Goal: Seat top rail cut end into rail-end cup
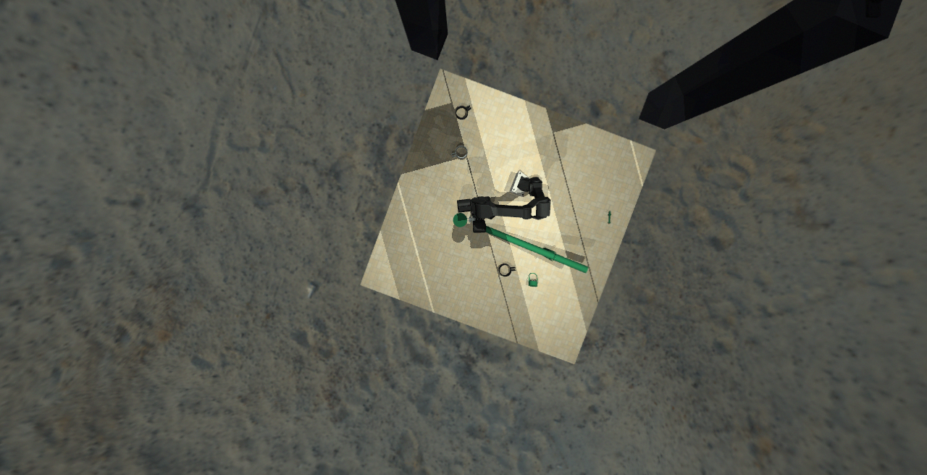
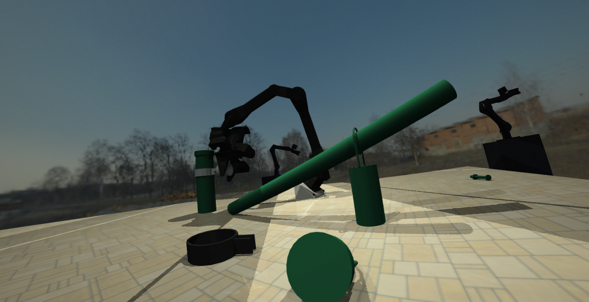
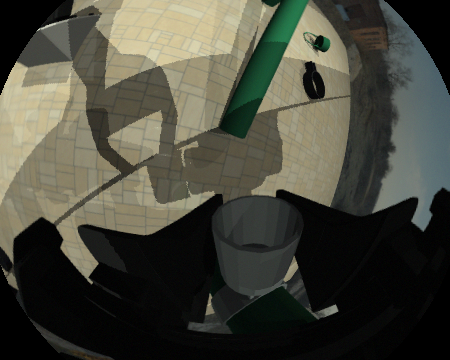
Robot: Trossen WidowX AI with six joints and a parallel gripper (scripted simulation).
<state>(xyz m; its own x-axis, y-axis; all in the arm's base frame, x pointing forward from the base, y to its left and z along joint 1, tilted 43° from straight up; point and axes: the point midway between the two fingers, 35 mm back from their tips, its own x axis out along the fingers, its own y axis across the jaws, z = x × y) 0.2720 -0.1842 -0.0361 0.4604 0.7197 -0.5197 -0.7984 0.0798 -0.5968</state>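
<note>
The green top rail [image 1: 518, 240] [image 2: 288, 176] [image 3: 265, 70] slants through the loop cap [image 2: 354, 135] on the short post [image 2: 367, 197]. Its far end points up; its lower end is down at the paving beside the big green post [image 1: 459, 220] [image 2: 205, 193] [image 3: 270, 312]. The light brace band [image 2: 204, 171] sits high on that post, below its cap. The grey rail-end cup [image 3: 257, 260] on the band has its open mouth toward the wrist camera, with nothing in it. My gripper [image 2: 226, 176] [image 3: 249, 198] is shut on the cup, one finger at each side, clear of the rail. Fingers hide the cup in the exterior view.
A black band [image 1: 505, 270] [image 2: 211, 250] [image 3: 317, 84] and a spare green loop cap [image 1: 532, 281] [image 2: 319, 267] [image 3: 322, 43] lie beside the rail. Another black band [image 1: 461, 112] and a grey band [image 1: 460, 152] lie beyond the arm. A green bolt [image 1: 609, 216] [image 2: 480, 177] lies farther off.
</note>
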